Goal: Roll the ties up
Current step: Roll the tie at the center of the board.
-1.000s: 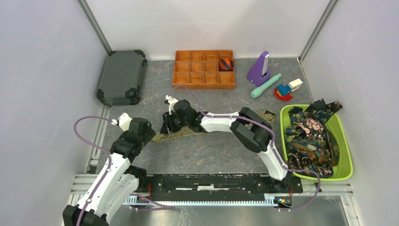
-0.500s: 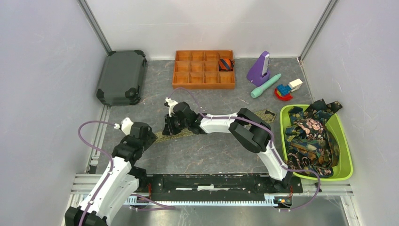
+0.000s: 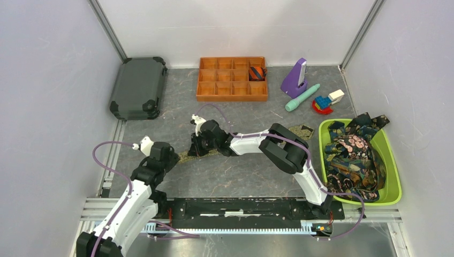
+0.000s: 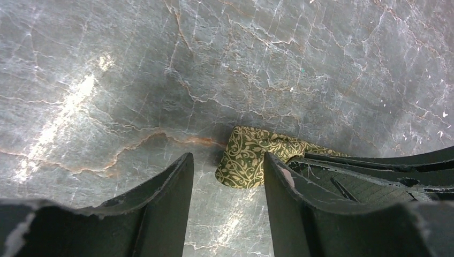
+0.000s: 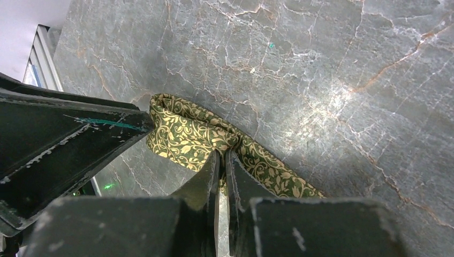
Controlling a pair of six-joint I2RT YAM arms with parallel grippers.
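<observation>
The olive-green tie (image 3: 300, 130) lies across the table's middle, and its patterned left end shows in the right wrist view (image 5: 184, 134) and the left wrist view (image 4: 245, 158). My right gripper (image 3: 198, 149) is shut on the tie near that end, pinching a fold of cloth (image 5: 222, 156). My left gripper (image 3: 170, 159) is open and empty, its tips (image 4: 227, 160) just short of the tie's end and low over the table. Several dark patterned ties (image 3: 353, 158) are heaped in the green bin (image 3: 394, 179). A rolled orange-navy striped tie (image 3: 257, 72) sits in the orange organizer (image 3: 225, 90).
A dark case (image 3: 138, 88) lies at the back left. A purple object (image 3: 295, 76), a teal stick (image 3: 302, 97) and toy blocks (image 3: 325, 101) stand at the back right. The metal rail (image 3: 110, 160) runs along the table's left edge.
My left arm has come down toward the table. My right gripper has shifted slightly nearer.
</observation>
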